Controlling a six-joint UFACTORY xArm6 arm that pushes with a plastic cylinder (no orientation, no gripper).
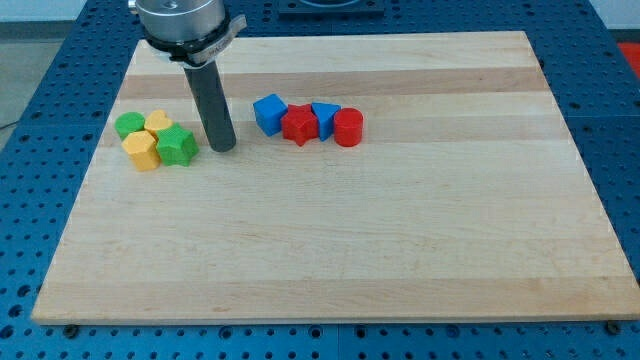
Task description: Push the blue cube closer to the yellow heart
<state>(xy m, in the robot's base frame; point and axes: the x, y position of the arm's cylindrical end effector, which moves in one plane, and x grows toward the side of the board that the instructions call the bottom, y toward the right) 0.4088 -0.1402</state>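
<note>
The blue cube (268,113) sits at the left end of a row of blocks in the upper middle of the board. The yellow heart (158,123) lies in a cluster at the upper left, touching a green round block (129,125), a yellow block (142,151) and a green star (177,146). My tip (222,148) rests on the board between the two groups, just to the right of the green star and to the lower left of the blue cube, touching neither.
To the right of the blue cube stand a red star (299,125), a blue triangle (325,118) and a red cylinder (348,128), touching in a row. The wooden board (340,250) lies on a blue perforated table.
</note>
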